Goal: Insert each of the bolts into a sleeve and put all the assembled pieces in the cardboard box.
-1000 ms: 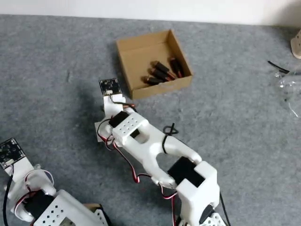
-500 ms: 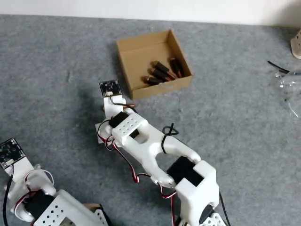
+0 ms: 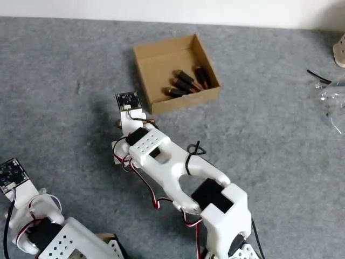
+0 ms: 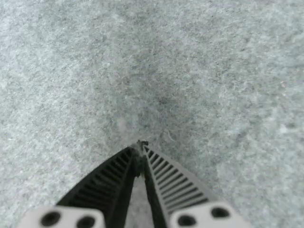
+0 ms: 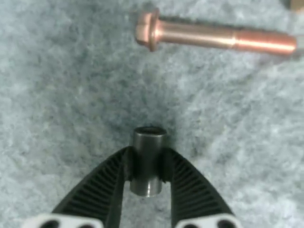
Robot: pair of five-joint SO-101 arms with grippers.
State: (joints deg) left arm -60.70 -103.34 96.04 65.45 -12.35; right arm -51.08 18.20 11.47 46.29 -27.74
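A dark sleeve point(image 5: 148, 164) is pinched between the fingers of the right gripper point(image 5: 148, 153), just over the grey mat point(image 5: 57, 95). A copper bolt point(image 5: 213, 37) is seen lying on the mat near the sleeve's open end, apart from it and not inserted. Several assembled pieces point(image 3: 186, 83) are laid in the box point(image 3: 161, 103), which is set beyond the right arm. The left gripper point(image 4: 141, 148) is pressed together, tips touching, low over the mat.

You're seeing bolt point(image 5: 213, 35) — glossy coppery metal | sleeve point(image 5: 148, 159) smooth dark metal | cardboard box point(image 3: 186, 101) matt | felt point(image 4: 213, 71) — grey, fuzzy
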